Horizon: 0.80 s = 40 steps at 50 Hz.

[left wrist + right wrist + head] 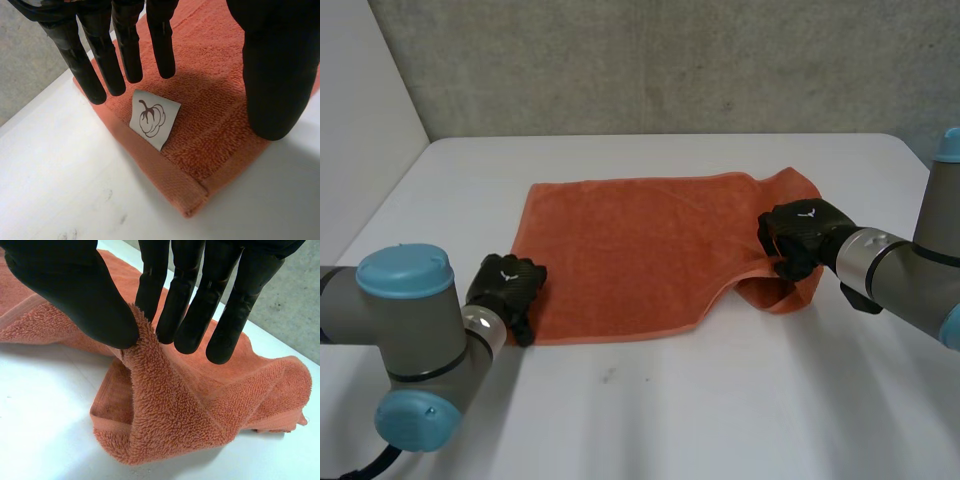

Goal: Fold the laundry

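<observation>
An orange towel [630,250] lies spread on the white table [720,410]. Its right side is bunched and lifted. My left hand [505,287] is over the towel's near left corner. In the left wrist view its fingers [129,50] are straight and apart from the thumb, just above the towel [215,110], beside a white label [154,119] with a pumpkin drawing. My right hand [800,233] is at the near right corner. There the thumb [75,290] and fingers pinch a raised fold of the towel [170,410], and the cloth below hangs doubled over itself.
A grey concrete wall [670,60] runs behind the table's far edge. The table's left edge [380,215] slants toward a pale wall. Bare table top stretches in front of the towel between my two arms.
</observation>
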{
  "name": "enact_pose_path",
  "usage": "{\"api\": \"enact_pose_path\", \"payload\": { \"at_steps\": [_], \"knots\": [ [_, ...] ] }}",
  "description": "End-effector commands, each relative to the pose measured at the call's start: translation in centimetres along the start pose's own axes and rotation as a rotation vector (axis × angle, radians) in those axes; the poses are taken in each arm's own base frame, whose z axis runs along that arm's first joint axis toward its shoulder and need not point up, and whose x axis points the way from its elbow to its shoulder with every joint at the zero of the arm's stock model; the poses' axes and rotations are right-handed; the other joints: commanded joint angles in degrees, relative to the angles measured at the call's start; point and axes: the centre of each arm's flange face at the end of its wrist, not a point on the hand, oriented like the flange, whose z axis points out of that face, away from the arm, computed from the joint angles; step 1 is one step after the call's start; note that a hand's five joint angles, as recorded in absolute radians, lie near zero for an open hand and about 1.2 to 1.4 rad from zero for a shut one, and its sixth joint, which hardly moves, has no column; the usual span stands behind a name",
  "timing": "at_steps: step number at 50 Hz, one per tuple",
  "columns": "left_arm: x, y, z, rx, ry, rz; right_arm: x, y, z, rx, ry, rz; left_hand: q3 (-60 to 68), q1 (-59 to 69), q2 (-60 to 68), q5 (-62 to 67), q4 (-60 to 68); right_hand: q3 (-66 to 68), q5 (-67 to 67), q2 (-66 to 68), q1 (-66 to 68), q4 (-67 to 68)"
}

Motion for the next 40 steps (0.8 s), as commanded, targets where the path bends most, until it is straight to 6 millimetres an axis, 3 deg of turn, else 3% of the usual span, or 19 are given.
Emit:
{"api": "enact_pose_path", "payload": {
  "at_steps": [1,10,20,27,29,33,40],
  "knots": [
    [-0.1,-0.2,0.4,0.008,-0.006,-0.001,0.0,0.1,0.0,-0.001,0.0,0.0,3.1,3.27,3.63,4.35,4.18,12.3,13.25,12.79,24.76,11.95],
    [-0.4,-0.6,1.0,0.026,-0.014,-0.003,0.0,0.1,0.1,-0.001,0.0,-0.002,6.29,6.47,6.83,7.54,7.38,12.3,13.25,12.79,24.76,11.95],
    [-0.4,-1.1,2.0,0.048,-0.021,-0.003,0.0,0.2,0.1,-0.001,0.0,-0.002,21.91,22.08,22.44,23.16,22.99,12.3,13.25,12.79,24.76,11.95],
    [-0.3,-0.8,2.2,0.04,-0.017,-0.001,0.0,0.2,0.1,-0.001,0.002,-0.001,24.95,25.13,25.49,26.21,26.04,12.3,13.25,12.79,24.76,11.95],
    [-0.3,-0.8,2.2,0.038,-0.016,-0.001,0.1,0.1,0.1,0.0,0.003,-0.001,27.49,27.66,28.02,28.74,28.57,12.3,13.25,12.79,24.76,11.95],
    [-0.3,-0.6,2.1,0.031,-0.014,-0.001,0.1,0.1,0.1,0.0,0.003,-0.001,49.78,49.96,50.32,51.03,50.87,12.3,13.25,12.79,24.76,11.95],
    [-1.7,-2.0,1.1,0.053,-0.049,-0.01,0.4,0.0,0.0,0.002,0.012,0.0,49.84,50.01,50.37,51.09,50.92,12.3,13.25,12.79,24.76,11.95]
  ]
}}
